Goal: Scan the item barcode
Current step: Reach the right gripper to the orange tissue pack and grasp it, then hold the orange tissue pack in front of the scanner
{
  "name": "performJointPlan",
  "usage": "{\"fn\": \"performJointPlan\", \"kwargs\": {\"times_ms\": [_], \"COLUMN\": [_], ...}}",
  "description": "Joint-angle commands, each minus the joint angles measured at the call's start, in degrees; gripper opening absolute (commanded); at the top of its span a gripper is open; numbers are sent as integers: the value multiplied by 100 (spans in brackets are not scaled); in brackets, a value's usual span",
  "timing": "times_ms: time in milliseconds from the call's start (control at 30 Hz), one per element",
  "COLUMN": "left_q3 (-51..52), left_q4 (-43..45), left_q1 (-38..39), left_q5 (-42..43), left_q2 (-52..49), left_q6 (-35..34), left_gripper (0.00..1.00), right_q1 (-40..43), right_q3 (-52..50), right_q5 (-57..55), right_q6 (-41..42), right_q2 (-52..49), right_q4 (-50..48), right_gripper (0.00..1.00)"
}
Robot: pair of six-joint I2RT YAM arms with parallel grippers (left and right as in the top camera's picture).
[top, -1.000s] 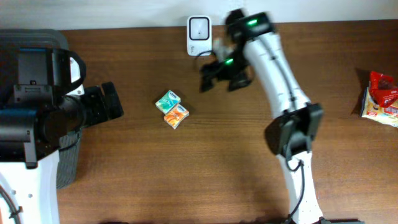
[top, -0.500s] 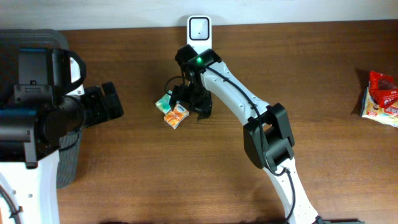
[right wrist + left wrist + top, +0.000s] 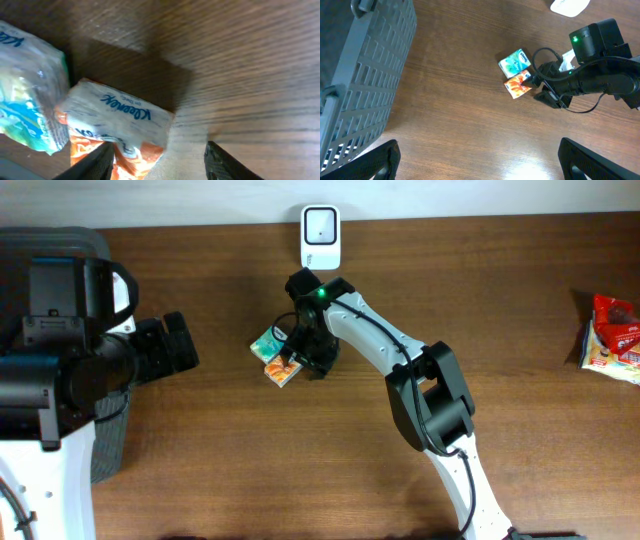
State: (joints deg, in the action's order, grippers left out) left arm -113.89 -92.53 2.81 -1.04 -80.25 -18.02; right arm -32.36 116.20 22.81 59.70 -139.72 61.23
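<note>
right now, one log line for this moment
right gripper: closing on orange tissue pack | left gripper: open | scanner: no item at it

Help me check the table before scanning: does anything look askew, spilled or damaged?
Nothing looks spilled or damaged. The green tissue pack and orange tissue pack lie touching but crooked, and red snack bags sit apart at the picture's right edge.

Orange Kleenex pack [image 3: 518, 84] lying flat, touching teal pack [image 3: 514, 62].
</note>
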Motion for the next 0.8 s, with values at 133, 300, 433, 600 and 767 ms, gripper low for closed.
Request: {"fn": "performJointPlan", "kwargs": {"times_ms": [133,300,433,600,767], "left_q3": [-37,-37,-37,-37,-37], "left_q4": [2,2,2,2,2], "left_q1": [-26,-26,-26,-26,-26], "left_q5": [20,20,20,22,20], "left_q2": [9,9,9,9,9], "left_q6": [4,4,4,4,4], "left_gripper": [99,99,99,99,99], "right_q1": [-20,214,605,1209,1373], "right_q3": [-212,-63,391,660,660], "right_q5": [-356,264,1471,4275,5066], "right_q6": [-155,-1176,-2736,-5226,-8467], "right_q2": [-24,-2,0,2,2], "right_q4": [-20,-15,-9,98,1246], "right_gripper": [4,4,4,4,4]}}
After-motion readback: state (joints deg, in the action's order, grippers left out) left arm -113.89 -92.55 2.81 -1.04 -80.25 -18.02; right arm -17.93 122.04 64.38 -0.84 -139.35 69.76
